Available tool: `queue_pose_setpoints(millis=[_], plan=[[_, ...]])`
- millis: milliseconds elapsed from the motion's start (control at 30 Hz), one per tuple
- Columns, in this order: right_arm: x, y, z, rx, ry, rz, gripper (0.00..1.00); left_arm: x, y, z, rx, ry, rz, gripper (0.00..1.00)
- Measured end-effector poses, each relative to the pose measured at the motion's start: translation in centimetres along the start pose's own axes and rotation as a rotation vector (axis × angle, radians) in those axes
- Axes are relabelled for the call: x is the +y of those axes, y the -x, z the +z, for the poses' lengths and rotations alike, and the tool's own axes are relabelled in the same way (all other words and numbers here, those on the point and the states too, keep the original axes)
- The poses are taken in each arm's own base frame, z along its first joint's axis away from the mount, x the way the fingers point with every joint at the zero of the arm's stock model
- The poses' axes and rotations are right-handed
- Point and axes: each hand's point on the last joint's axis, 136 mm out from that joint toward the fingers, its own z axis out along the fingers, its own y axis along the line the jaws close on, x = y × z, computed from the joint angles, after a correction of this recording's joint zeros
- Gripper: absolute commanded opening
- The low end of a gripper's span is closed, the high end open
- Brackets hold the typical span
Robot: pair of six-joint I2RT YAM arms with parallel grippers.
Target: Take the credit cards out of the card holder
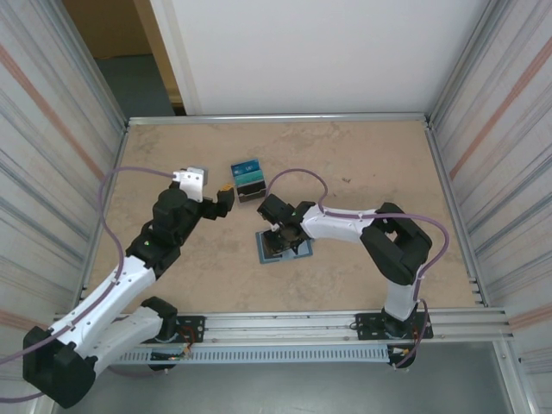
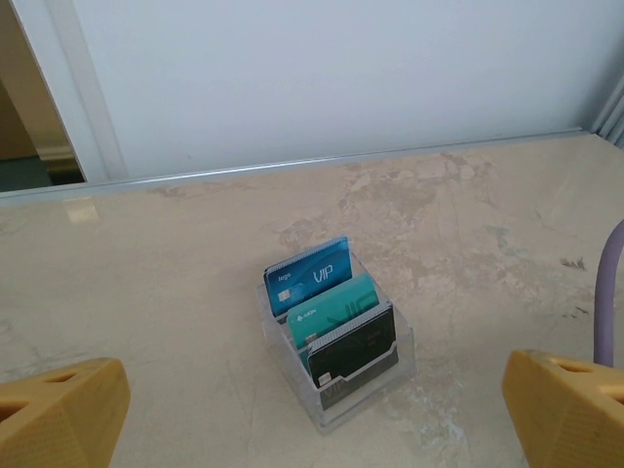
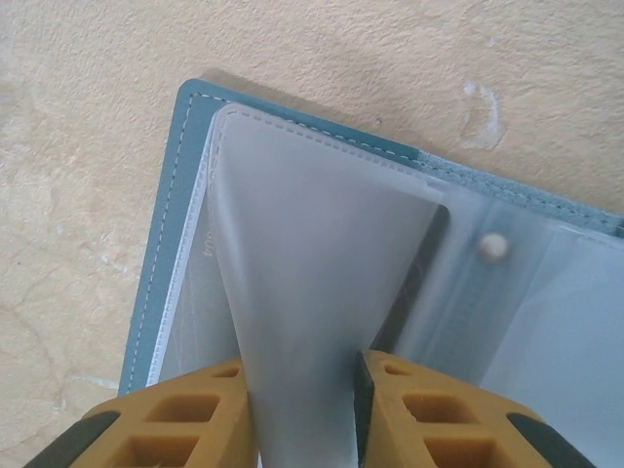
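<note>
"Frosted plastic is what the right hand (image 3: 302, 409) has. Its two yellow fingers (image 3: 185, 414) are part open, with a clear sleeve (image 3: 312, 253) between the tips."

"Why a sleeve and not a card?"

"My guess is that lifting the page clear opens up the pocket beneath it. The sleeve fans up from the card holder (image 3: 180, 195), which lies open and flat on the desk (image 3: 78, 146) directly under the hand. Its teal stitched border shows just past the fingers, on their left."

"Is a card left inside?"

"I cannot tell. The page between the fingers looks empty. A faint mark shows through the layer below it, but it is too blurred to read."

"And the other one?"

"The left hand (image 2: 312, 429) hangs above the desk with its fingertips (image 2: 58, 414) spread wide and nothing between them. Well ahead of it stands a clear stepped rack (image 2: 341, 405). The credit cards (image 2: 331, 312) sit upright in it in three rows: dark nearest the hand, teal behind, and blue farthest, marked VIP. The steps let each face show above the one in front."

"So those are out of the holder?"

"Those three are, by the look of it. I judge what remains is going through the other pockets. The spread hand seems parked to take a card, or perhaps to pin the holder down, since it could easily slide or lift with the sleeve."
</note>
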Motion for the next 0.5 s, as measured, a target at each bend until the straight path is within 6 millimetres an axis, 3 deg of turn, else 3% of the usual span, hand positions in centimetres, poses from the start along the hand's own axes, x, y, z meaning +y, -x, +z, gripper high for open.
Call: queue_pose_setpoints(millis=[200,500], plan=[[-1.1,0.8,-1.8,-0.051,-0.06,0.01,0.42,0.3,-0.1,0.2,0.004,0.024,0.009,0.99],[-4.3,1.3,-3.3,-0.095,-0.159,0.067,0.42,0.4,0.2,0.2,0.001,0.029,0.024,0.99]])
